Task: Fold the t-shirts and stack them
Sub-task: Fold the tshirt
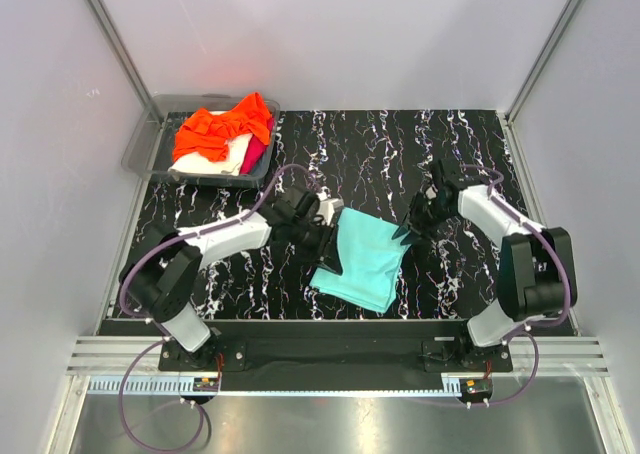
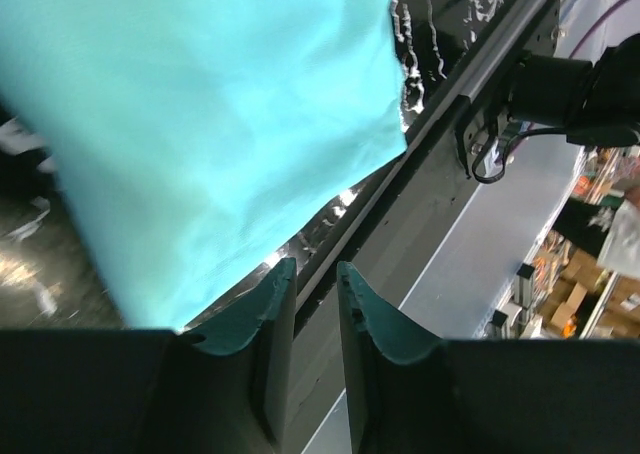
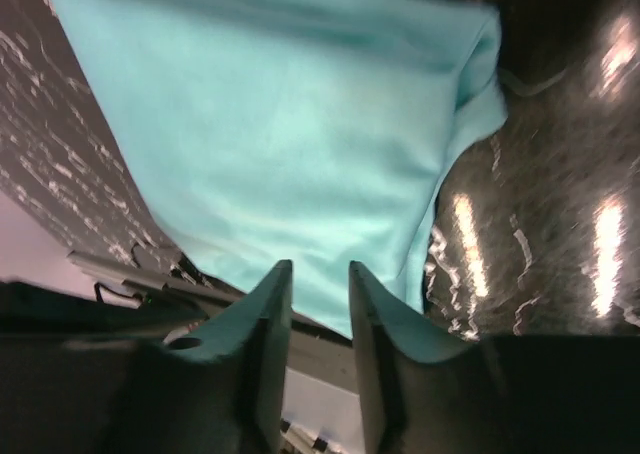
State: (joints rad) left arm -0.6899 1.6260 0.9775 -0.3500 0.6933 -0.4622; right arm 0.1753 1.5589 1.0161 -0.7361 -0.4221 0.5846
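Left gripper and right gripper slightly apart at opposite edges of turquoise t-shirt

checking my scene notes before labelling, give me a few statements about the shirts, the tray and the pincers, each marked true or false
1. The turquoise t-shirt lies between the two arms. True.
2. The tray sits at the far right corner. False: it is at the far left corner.
3. An orange t-shirt tops the pile in the tray. True.
4. The turquoise t-shirt is stacked in the tray. False: it lies on the black marbled table, apart from the tray.
5. The left pincer and the right pincer are at opposite sides of the turquoise t-shirt. True.
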